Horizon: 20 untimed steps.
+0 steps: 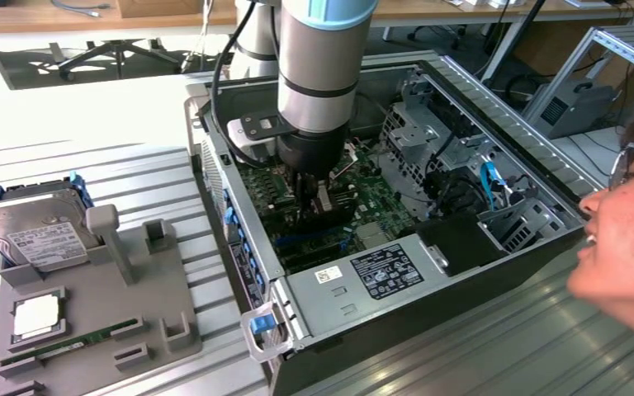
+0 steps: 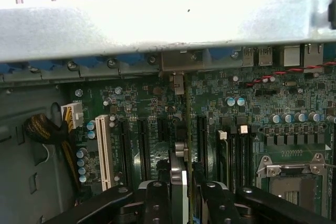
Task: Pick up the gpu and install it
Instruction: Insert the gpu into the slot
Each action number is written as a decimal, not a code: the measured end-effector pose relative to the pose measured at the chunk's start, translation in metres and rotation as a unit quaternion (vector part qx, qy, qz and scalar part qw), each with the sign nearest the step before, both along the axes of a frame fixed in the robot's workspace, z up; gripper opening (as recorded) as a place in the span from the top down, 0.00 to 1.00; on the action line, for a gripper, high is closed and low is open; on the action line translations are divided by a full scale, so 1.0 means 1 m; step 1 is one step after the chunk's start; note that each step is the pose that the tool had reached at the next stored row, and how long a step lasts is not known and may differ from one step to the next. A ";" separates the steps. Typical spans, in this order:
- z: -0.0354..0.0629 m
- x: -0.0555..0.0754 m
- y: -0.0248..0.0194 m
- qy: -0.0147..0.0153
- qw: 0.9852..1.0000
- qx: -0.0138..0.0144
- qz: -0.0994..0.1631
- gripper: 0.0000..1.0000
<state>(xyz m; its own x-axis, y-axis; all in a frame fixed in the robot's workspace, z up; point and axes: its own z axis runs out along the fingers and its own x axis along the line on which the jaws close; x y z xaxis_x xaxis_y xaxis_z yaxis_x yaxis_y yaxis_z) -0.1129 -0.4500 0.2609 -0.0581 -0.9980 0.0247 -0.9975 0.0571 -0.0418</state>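
In the wrist view the gpu [image 2: 181, 166] is a thin dark card seen edge-on, held upright between my two black fingers [image 2: 157, 200]. My gripper [image 2: 182, 195] is shut on it. The card runs over the motherboard's [image 2: 294, 108] expansion slots toward the case's rear wall, where its silver bracket end [image 2: 176, 80] sits. In the exterior view my gripper [image 1: 314, 191] reaches down into the open computer case [image 1: 405, 280], with the dark gpu [image 1: 323, 216] below it, low over the green board. I cannot tell whether the card's edge sits in a slot.
A white slot [image 2: 102, 150] and the CPU socket [image 2: 291, 177] flank the card. On the exterior view's left, a grey fixture [image 1: 158, 313] carries a hard drive [image 1: 36, 235], a CPU [image 1: 36, 315] and a green RAM stick [image 1: 69, 341]. A person's head [image 1: 626, 239] leans in at the right.
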 end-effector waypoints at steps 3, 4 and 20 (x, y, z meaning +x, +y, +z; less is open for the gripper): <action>0.0000 0.000 0.0000 0.000 1.000 0.000 0.000 0.73; 0.0001 0.000 0.0000 0.000 1.000 0.000 0.000 0.73; -0.0001 0.000 0.0002 0.000 1.000 0.000 0.015 0.73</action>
<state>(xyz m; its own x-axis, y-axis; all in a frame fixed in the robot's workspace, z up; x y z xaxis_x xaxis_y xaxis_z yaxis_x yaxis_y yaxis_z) -0.1129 -0.4498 0.2608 -0.0275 -0.9993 0.0246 -0.9988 0.0265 -0.0419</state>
